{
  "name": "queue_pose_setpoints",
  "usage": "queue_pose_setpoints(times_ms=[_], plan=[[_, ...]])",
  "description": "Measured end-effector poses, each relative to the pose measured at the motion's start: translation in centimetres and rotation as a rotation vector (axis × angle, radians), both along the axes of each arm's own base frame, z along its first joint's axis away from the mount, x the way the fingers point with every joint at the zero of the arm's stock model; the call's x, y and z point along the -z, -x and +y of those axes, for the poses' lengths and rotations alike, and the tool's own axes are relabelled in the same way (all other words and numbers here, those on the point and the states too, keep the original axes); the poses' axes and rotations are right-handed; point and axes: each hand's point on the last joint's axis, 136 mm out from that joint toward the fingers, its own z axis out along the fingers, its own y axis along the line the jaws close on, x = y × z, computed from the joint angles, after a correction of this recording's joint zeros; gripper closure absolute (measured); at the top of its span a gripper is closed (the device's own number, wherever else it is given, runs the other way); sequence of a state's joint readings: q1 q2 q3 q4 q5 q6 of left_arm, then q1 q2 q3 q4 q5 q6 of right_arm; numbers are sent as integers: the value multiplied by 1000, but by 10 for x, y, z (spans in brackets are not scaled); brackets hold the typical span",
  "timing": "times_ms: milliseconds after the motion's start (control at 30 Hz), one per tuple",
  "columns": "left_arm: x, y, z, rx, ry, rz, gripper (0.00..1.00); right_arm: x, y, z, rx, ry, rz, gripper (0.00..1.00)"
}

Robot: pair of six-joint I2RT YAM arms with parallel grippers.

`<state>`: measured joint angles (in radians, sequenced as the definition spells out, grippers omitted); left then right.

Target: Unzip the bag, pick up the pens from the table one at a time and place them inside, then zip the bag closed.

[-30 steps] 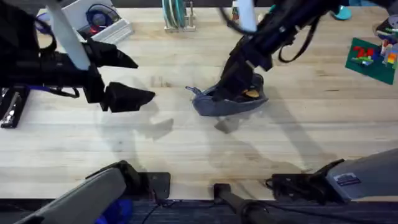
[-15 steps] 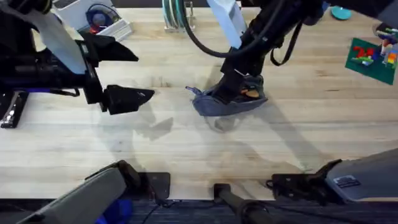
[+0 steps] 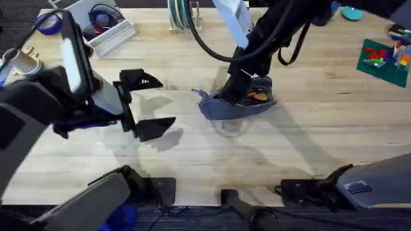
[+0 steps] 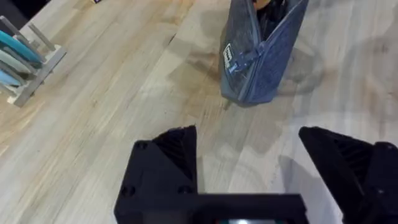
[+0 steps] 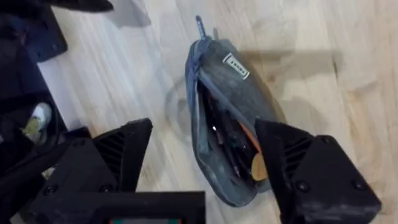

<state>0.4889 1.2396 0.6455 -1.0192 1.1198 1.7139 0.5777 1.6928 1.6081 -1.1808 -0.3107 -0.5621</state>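
Note:
The grey-blue bag (image 3: 230, 106) lies unzipped on the table (image 3: 302, 147) a little right of centre, its zipper pull (image 5: 199, 26) at the left end. Several dark pens sit inside it, with an orange item and a tan rounded piece. My right gripper (image 3: 239, 90) hovers just above the mouth of the bag (image 5: 233, 81), open and holding nothing, with its fingers spread to either side. To the left of the bag (image 4: 261, 56) my left gripper (image 3: 149, 102) is also open and holding nothing, a short gap away.
At the back left stands a white tray (image 3: 122, 33) of odds and ends. A rack (image 3: 182, 18) with teal pieces is at the back centre. A green plate with bricks (image 3: 381, 61) lies at the far right.
My left arm has swung right toward the bag and its fingers now sit nearer the table's middle. The right gripper stays over the open bag, which has not moved.

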Motion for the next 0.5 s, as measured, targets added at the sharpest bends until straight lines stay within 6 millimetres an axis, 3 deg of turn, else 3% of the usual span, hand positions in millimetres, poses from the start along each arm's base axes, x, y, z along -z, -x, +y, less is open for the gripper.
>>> queue_pose_setpoints(times_ms=[200,500], plan=[[18,-1,-2,-11,13,-59,7,-1,-5,3,-7,-14,-25,5],[17,-11,-2,-20,60,-95,10,-2,-2,12,-122,-24,-79,4]])
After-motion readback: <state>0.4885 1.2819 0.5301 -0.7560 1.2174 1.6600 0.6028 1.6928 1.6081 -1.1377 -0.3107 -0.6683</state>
